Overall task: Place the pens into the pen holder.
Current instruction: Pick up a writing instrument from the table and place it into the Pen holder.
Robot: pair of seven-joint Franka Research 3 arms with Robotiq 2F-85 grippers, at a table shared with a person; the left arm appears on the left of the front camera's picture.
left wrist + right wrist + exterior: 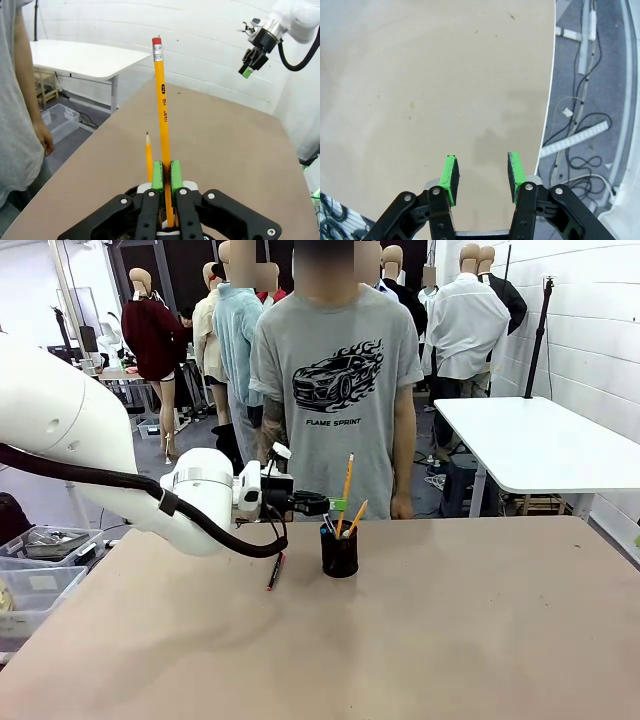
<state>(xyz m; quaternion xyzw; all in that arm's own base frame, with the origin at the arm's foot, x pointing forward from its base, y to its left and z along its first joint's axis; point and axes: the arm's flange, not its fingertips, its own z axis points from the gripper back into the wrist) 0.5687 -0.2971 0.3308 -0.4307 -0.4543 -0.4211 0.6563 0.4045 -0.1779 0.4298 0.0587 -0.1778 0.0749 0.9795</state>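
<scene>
**penwatcher:** So, what's being held by the left gripper (pixel 338 505)?

**tabletop_42:** It's clenched on a yellow pencil (pixel 346 485), which is pinched low on the shaft between the green pads (pixel 158 175). The pencil is held upright, red eraser end on top, in the pen holder (pixel 339 552). The lower tip is inside the cup.

**penwatcher:** And where's the holder placed?

**tabletop_42:** It's stood on the table (pixel 450 640) toward the far side, in front of the person (pixel 335 370) in the grey T-shirt. A second orange pencil (pixel 357 517) is already stuck in it, leaning, point up. A black pen with a red end (pixel 275 572) is seen lying flat on the tabletop, near the cup on its left and apart from it.

**penwatcher:** What about the right gripper (pixel 482 172)?

**tabletop_42:** Its jaws are spread and nothing is gripped between them. It's hung over bare tabletop near the edge, with floor cables (pixel 580 125) seen beyond.
</scene>
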